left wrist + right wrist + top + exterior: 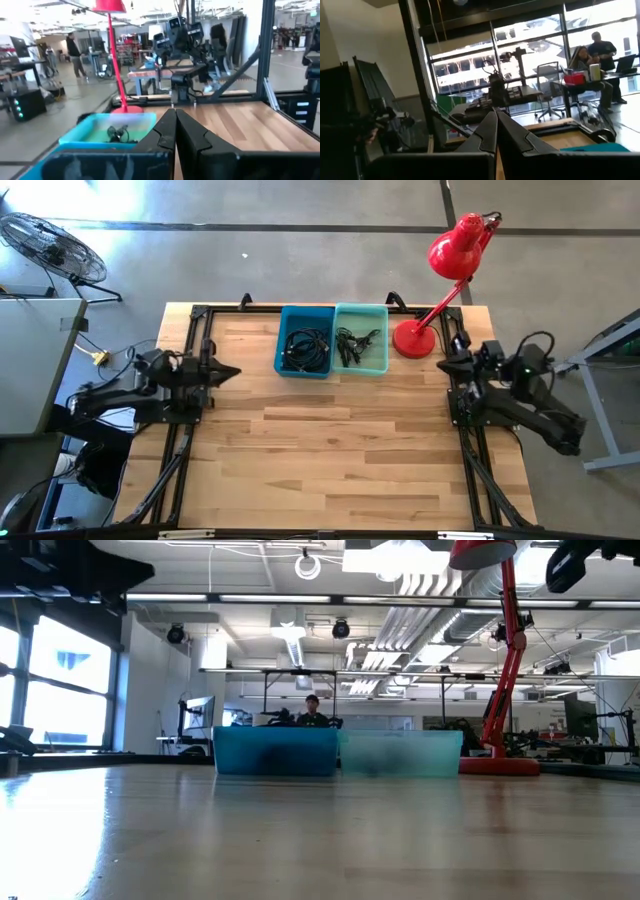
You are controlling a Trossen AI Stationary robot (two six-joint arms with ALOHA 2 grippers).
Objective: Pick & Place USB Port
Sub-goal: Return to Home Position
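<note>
Both arms are still moving at the table's (330, 450) sides w/ nothing held. The left gripper (230, 372) is pressed shut, fingers (165, 132) meeting tip to tip w/ no gap. The right gripper (444, 363) is likewise closed, fingers (487, 135) together & empty. The cables are found well ahead of the left fingertips & off to one side: a black coil (305, 348) in the blue bin (305, 310) and a smaller black tangle (358, 340) in the green bin (362, 308), the two bins touching. From the right fingertips the green bin is the nearer one, w/ the red lamp's (412, 338) base between. No cable is seen on the bare wood, so sorting is judged done. The cables are judged light, soft & floppy, w/ stiff hard plugs at the ends & a slick jacket, so some slip is expected. If one had to be lifted again, the bundled middle of the coil would best be pinched, not a plug or lone loop, as loose ends could trail & snag on a bin wall.
</note>
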